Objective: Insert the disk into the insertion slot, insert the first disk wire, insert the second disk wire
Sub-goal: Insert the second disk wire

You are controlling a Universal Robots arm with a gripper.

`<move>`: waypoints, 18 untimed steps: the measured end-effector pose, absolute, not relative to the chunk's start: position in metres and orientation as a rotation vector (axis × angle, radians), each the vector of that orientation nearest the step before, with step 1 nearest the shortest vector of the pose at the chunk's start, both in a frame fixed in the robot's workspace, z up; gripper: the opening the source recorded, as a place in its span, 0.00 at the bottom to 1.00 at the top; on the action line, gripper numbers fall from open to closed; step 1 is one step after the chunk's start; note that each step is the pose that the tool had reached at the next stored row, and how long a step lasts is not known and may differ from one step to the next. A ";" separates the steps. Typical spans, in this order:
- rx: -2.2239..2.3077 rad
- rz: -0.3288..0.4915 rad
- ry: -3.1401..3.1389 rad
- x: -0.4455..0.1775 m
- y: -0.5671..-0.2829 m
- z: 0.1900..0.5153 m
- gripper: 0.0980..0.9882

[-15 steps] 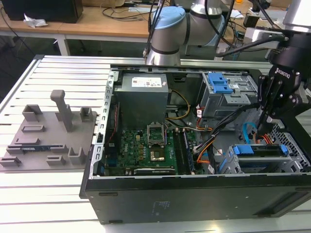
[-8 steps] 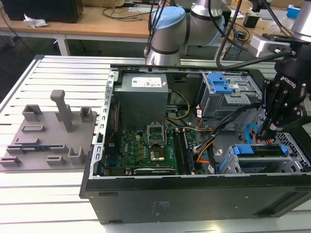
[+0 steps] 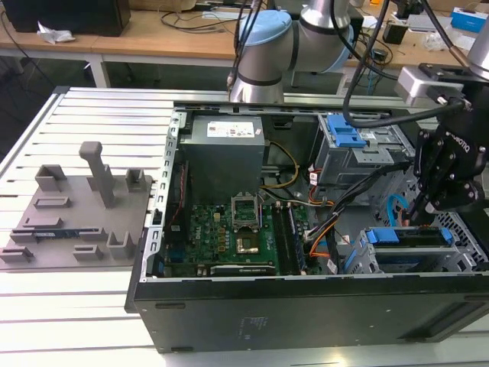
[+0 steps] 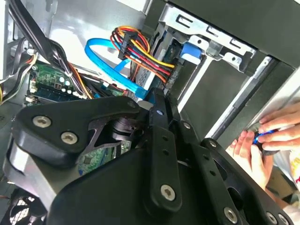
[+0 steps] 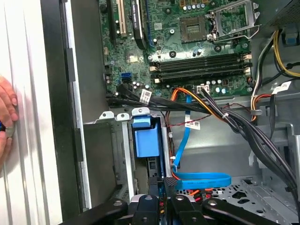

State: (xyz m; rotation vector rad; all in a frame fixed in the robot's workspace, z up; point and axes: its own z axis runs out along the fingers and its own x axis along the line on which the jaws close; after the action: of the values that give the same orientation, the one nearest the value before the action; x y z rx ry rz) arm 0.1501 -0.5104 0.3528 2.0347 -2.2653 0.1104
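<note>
The gripper [image 3: 428,200] hangs inside the computer case, just above the insertion slot [image 3: 397,256] by the case's front wall; the blue-framed disk [image 5: 146,143] already sits in that slot. The fingers are nearly closed. The risk: the blue data cable [image 5: 201,179] and power wires [image 4: 140,51] crowd the approach, but a person's hands are out beyond the case, clear of the gripper.

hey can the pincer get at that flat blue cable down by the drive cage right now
Probably yes. In the first wrist view the pincer sits right at the flat blue cable, beside the drive cage, with nothing between them. The black cable bundle runs close by and could crowd the approach.
</note>
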 end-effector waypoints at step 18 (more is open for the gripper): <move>2.069 0.047 -2.303 0.150 -0.518 0.349 0.07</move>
State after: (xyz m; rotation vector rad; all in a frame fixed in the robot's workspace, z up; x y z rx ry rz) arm 0.1500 -0.5180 0.3493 2.0687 -2.3029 0.0467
